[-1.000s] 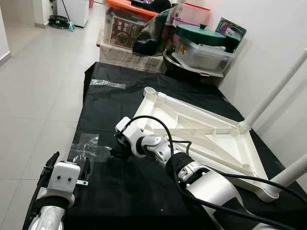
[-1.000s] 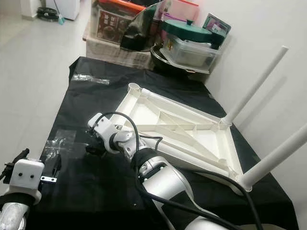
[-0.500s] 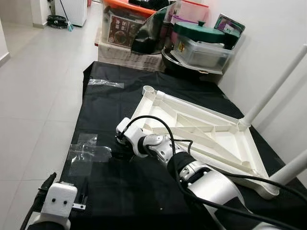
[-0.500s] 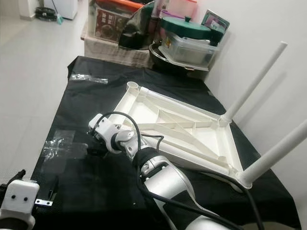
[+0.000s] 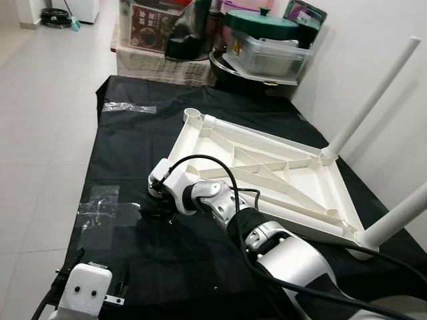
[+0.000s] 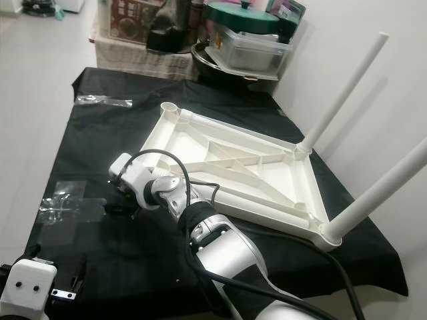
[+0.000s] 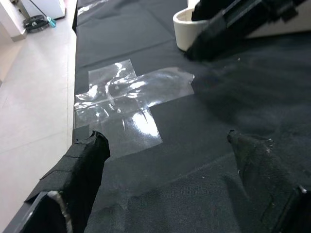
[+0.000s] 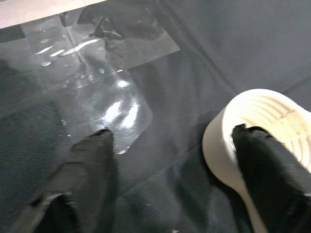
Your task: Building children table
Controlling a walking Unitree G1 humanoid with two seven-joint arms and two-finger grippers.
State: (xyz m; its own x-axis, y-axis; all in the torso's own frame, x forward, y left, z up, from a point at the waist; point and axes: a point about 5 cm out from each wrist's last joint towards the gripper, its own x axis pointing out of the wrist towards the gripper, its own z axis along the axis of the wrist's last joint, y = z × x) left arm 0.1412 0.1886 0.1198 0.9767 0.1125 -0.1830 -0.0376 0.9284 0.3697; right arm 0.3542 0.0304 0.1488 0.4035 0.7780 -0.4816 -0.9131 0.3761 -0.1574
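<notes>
Right wrist view: right gripper [image 8: 167, 160] spread wide, low over the black sheet [image 5: 187, 260]. One finger [image 8: 272, 170] sits over an open corner socket of the white tabletop lying on the sheet; the other finger hangs over a patch of clear tape [image 8: 97, 82]. Whether the socket is actually touched cannot be told. Left gripper [image 7: 170, 165] also spread, holding nothing, low near the sheet's front left corner, pointing toward the tape.

Against the frame a second ago: the left arm's white wrist housing [image 5: 83, 293] sits lower in the head view, and the whole scene has shifted, so the camera moved. Right gripper is at the same spot by the tape.

Upside-down white tabletop [image 5: 267, 177] lies flat on the sheet, ribs up, long axis running from far-left to near-right. Two fitted legs [image 5: 373, 93] rise from its right-hand corners, leaning rightward.
</notes>
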